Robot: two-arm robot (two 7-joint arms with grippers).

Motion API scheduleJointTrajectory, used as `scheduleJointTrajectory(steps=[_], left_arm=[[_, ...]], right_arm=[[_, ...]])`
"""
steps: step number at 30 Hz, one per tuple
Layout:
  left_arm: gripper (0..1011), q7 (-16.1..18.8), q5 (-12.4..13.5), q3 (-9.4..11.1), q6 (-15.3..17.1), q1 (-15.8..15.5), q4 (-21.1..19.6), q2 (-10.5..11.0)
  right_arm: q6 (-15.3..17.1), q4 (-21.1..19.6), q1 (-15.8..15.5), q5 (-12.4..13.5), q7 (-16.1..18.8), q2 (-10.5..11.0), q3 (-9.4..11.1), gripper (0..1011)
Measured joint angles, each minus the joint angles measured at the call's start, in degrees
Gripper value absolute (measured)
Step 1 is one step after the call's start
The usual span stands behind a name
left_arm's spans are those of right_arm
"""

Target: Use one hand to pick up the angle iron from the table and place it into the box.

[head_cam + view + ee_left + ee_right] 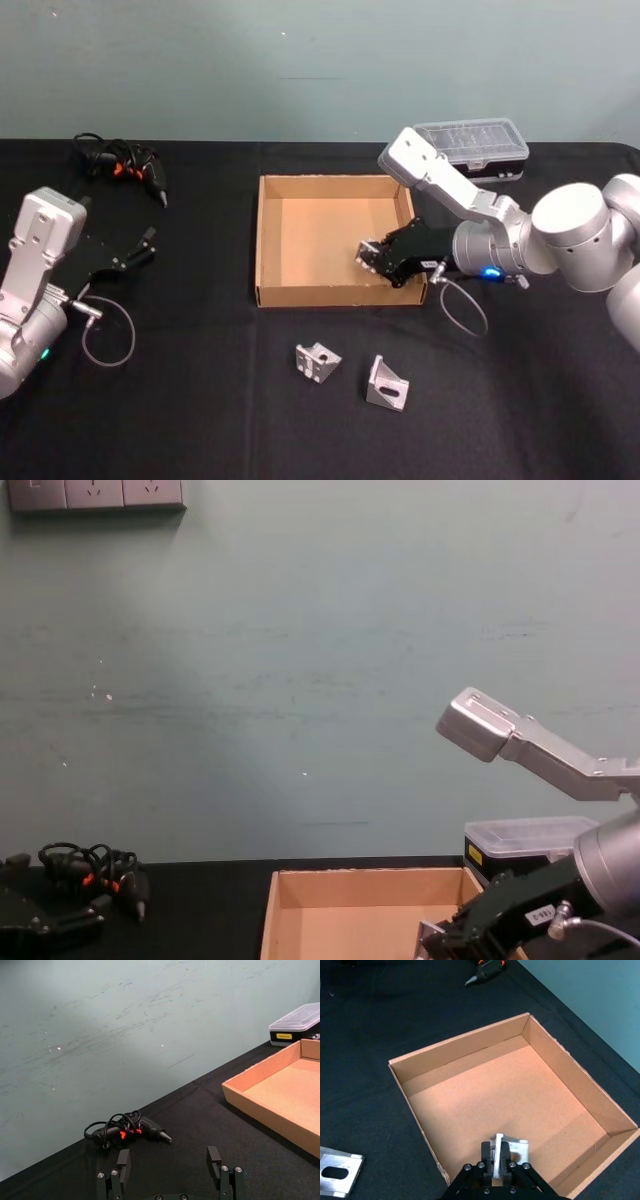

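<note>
Nearest: two loose angle irons [317, 361] [386, 383] lay on the desk [200, 420], in front of the box [268, 240]. Beyond them, the right claw [368, 256] clamped a third angle iron [517, 1147] inside the box's near right corner; floor contact unclear. The left claw [148, 247] was spread wide at the desk's left. Farthest: a black case [470, 145] behind the box.

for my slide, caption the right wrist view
Right gripper holding an angle iron over the box, second angle iron on the table
</note>
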Motion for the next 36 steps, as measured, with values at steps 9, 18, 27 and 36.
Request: scheduleJointTrajectory(steps=[9,18,27,36], left_arm=[[1000,0.00,0.00,0.00,0.00,0.00,0.00,0.00],[1000,0.00,0.00,0.00,0.00,0.00,0.00,0.00],[1000,0.00,0.00,0.00,0.00,0.00,0.00,0.00],[1000,0.00,0.00,0.00,0.00,0.00,0.00,0.00]], right_arm=[[-1.18,-1.24,-1.17,-0.07,-1.06,0.54,1.60,353],[-2.23,-4.32,-3.51,0.48,-3.73,1.64,4.55,648],[-3.49,-9.03,-7.30,2.24,-6.44,3.02,8.29,899],[-5.19,-18.16,-13.67,5.67,-9.34,5.38,13.61,1003]])
